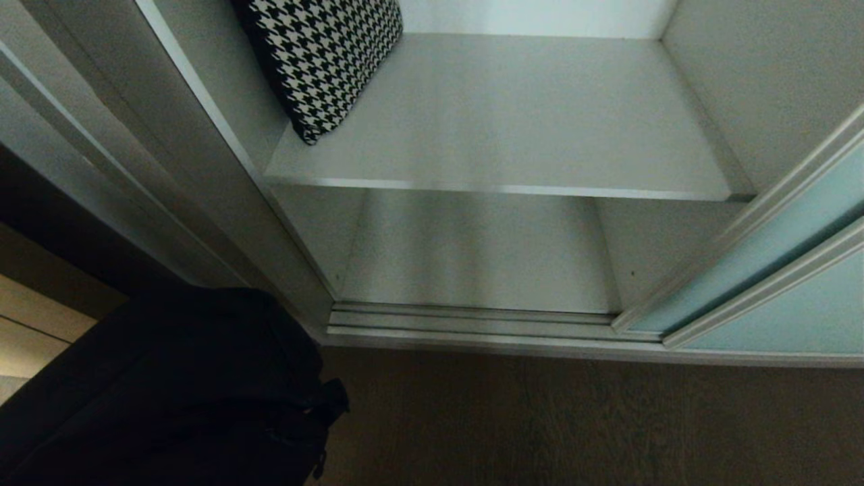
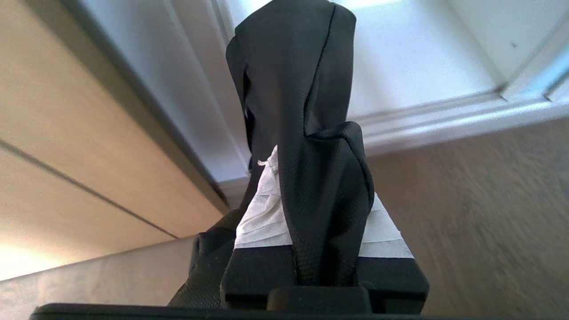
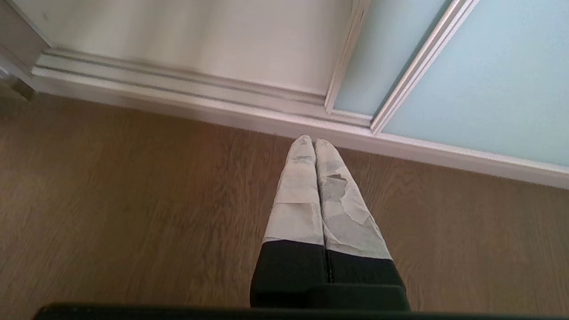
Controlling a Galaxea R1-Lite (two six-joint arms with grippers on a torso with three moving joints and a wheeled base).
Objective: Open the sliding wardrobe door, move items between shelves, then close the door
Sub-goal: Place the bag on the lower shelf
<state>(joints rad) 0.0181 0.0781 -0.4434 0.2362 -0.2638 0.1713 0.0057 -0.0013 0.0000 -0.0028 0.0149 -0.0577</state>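
Black pouch bag (image 1: 169,391): nearest the head camera, low on the left, hanging over the wooden floor (image 1: 574,425) in front of the wardrobe's left side; outside the wardrobe.
Strap (image 2: 306,133): wide, black, textured, pinched between the taped fingers (image 2: 262,218) of the left claw (image 2: 311,222).
Left claw: closed on the strap, in front of the ribbed floor track (image 2: 444,120), beside the tan cabinet front (image 2: 66,133).
Right claw (image 3: 314,146): shut, taped fingertips pressed together, empty, above the floor just before the track.
Houndstooth bag (image 1: 324,61): on the upper shelf (image 1: 526,121), at its left end, leaning against the left wall.
Lower shelf (image 1: 472,250): bare white board behind the track.
Sliding wardrobe door (image 1: 763,256): pushed to the right, overlapping the second frosted panel (image 1: 803,317); wardrobe opening uncovered.
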